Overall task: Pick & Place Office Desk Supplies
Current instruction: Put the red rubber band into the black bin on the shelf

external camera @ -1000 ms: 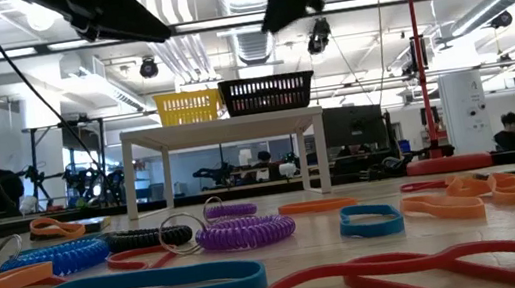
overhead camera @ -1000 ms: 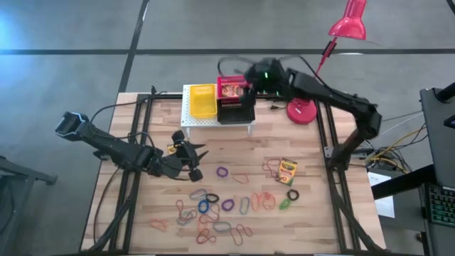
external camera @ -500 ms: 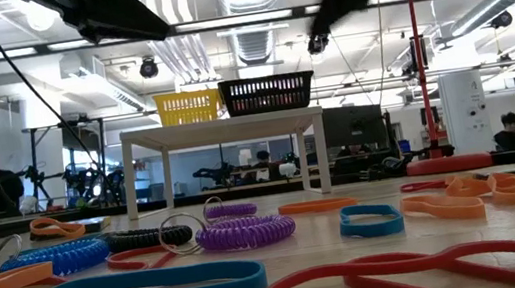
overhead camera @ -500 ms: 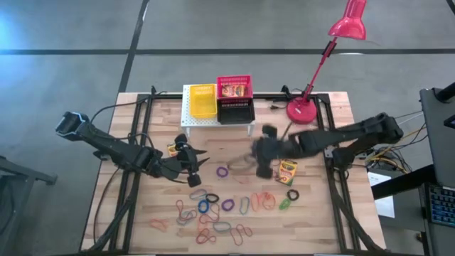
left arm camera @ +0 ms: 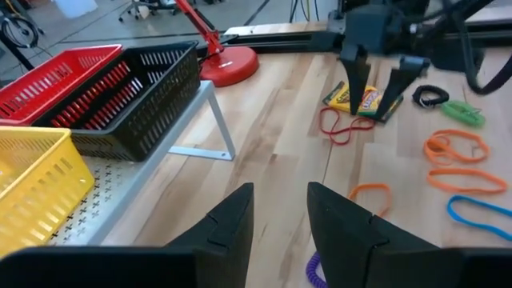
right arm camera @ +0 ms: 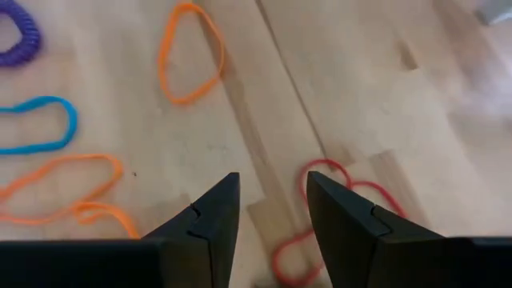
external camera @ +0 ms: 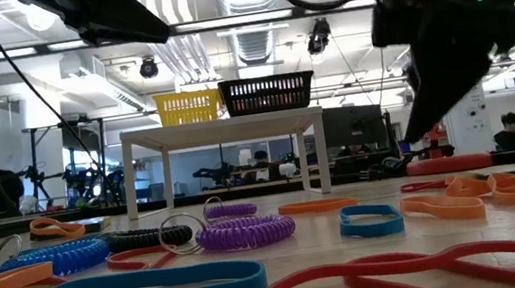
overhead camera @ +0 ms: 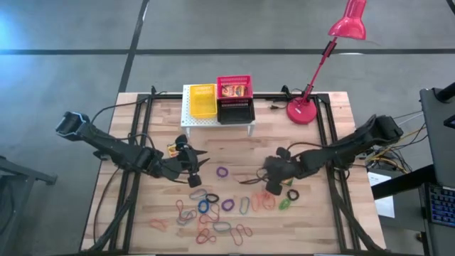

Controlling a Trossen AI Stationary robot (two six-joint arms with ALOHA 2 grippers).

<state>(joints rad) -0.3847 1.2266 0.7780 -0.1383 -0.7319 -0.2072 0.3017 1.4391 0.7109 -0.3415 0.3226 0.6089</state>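
Several thin elastic loops (overhead camera: 220, 210) in red, orange, blue, purple and green lie flat on the near half of the wooden table. A yellow-green crayon box (left arm camera: 362, 101) lies flat beside a red loop (right arm camera: 320, 212). My right gripper (overhead camera: 271, 183) hangs open low over this spot. In the left wrist view its fingers (left arm camera: 352, 76) stand on either side of the box without touching it. My left gripper (overhead camera: 195, 165) is open and waits above the table's left middle, next to another small yellow box (overhead camera: 173, 149). A third crayon box (overhead camera: 233, 89) lies in the red basket.
A white stand (overhead camera: 217, 122) at the far edge carries a yellow basket (overhead camera: 201, 101), a red basket (overhead camera: 235, 80) and a black basket (overhead camera: 236, 111). The red lamp's base (overhead camera: 301, 112) sits to their right. A purple coil (overhead camera: 222, 172) lies between the grippers. Bare wood shows in front of the stand.
My right arm has swung away from above the baskets at the far edge, toward the near edge, and has come down low over the crayon box and the red loop. My left arm has kept still. Nothing on the table has moved.
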